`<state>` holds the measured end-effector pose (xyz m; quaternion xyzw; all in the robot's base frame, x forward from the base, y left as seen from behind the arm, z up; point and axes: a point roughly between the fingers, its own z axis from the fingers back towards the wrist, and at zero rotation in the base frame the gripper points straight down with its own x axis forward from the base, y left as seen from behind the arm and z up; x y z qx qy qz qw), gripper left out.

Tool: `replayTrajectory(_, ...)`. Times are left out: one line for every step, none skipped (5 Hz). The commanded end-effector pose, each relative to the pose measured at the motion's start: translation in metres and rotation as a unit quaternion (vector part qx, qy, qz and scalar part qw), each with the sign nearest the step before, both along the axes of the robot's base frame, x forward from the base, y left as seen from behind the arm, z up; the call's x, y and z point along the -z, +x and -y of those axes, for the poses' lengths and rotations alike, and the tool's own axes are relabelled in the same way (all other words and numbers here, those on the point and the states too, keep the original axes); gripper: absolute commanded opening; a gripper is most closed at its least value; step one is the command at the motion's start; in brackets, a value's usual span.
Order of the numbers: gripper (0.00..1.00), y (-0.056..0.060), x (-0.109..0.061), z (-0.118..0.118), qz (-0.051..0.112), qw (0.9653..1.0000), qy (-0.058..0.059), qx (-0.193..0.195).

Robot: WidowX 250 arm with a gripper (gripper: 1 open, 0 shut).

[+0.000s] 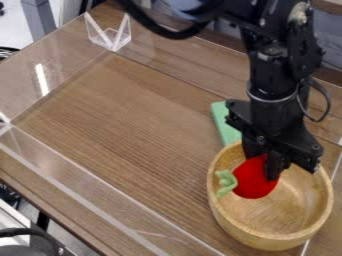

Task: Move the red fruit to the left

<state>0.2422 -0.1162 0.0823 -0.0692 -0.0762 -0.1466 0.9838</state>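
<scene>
The red fruit (254,177), small and round with a light green stem piece at its left, hangs just above the left inner side of the wooden bowl (297,224). My gripper (274,163) points down over it and is shut on the red fruit from above. The black fingers (289,156) cover the fruit's upper right part.
A flat light-green oblong block (223,122) lies on the wooden tabletop just behind the bowl, partly hidden by the arm. Clear plastic walls (40,75) fence the table at the left and back. Bare wood (120,130) stretches to the left of the bowl.
</scene>
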Motion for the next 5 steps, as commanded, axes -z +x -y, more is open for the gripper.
replayTrajectory(0.00,0.003,-0.025,-0.003,0.033,0.9993,-0.006,0.018)
replayTrajectory(0.00,0.002,-0.037,-0.008,0.044,0.9985,-0.004,0.034)
replayTrajectory(0.00,0.001,-0.044,-0.016,0.052,0.9984,0.001,-0.022)
replayTrajectory(0.00,-0.001,-0.050,-0.024,0.059,0.9953,0.005,-0.076)
replayTrajectory(0.00,-0.003,-0.068,-0.031,0.064,0.9936,0.005,-0.093)
